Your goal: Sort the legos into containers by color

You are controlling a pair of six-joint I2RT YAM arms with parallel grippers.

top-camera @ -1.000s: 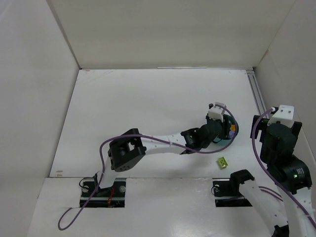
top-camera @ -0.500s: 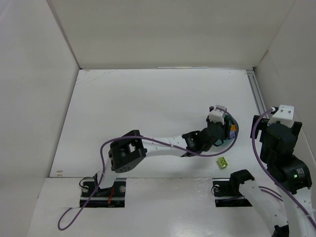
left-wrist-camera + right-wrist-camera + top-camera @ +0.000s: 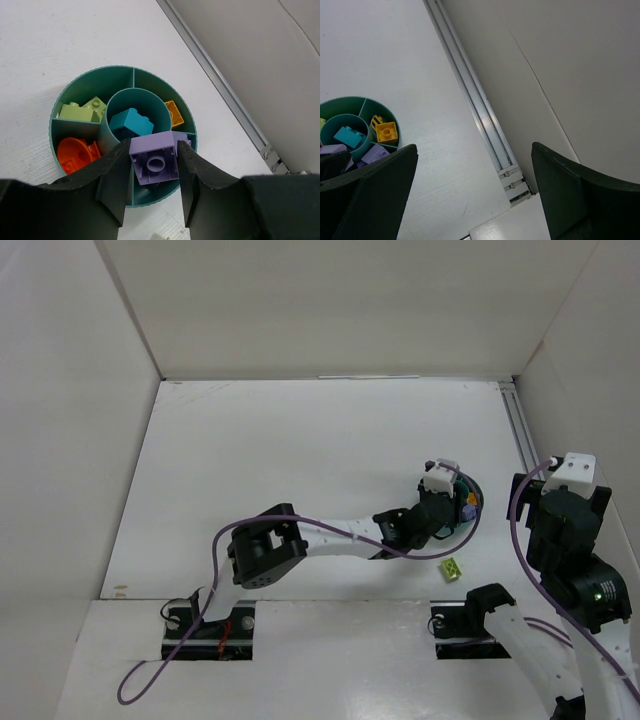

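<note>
The round teal bowl (image 3: 75, 92) lies under my left gripper (image 3: 153, 150), which is shut on a purple brick (image 3: 154, 159) held just above the bowl's near right compartment. Another purple piece (image 3: 189, 137) lies in that compartment. The central cup holds a teal brick (image 3: 131, 122). Other compartments hold pale green bricks (image 3: 82, 111), orange-red pieces (image 3: 77, 152) and a yellow brick (image 3: 173, 114). In the top view the left gripper (image 3: 452, 506) covers most of the bowl (image 3: 478, 502). A yellow-green brick (image 3: 452, 567) lies loose on the table near the bowl. My right gripper (image 3: 475, 190) is open and empty, to the right of the bowl (image 3: 380, 105).
An aluminium rail (image 3: 470, 100) runs along the right wall (image 3: 570, 390), close to the bowl. White walls enclose the table at the left, back and right. The right arm (image 3: 570, 530) stands at the near right corner.
My left wrist has shifted slightly toward the near edge over the bowl, and its elbow has moved a little right. The right arm and the loose brick have not moved.
</note>
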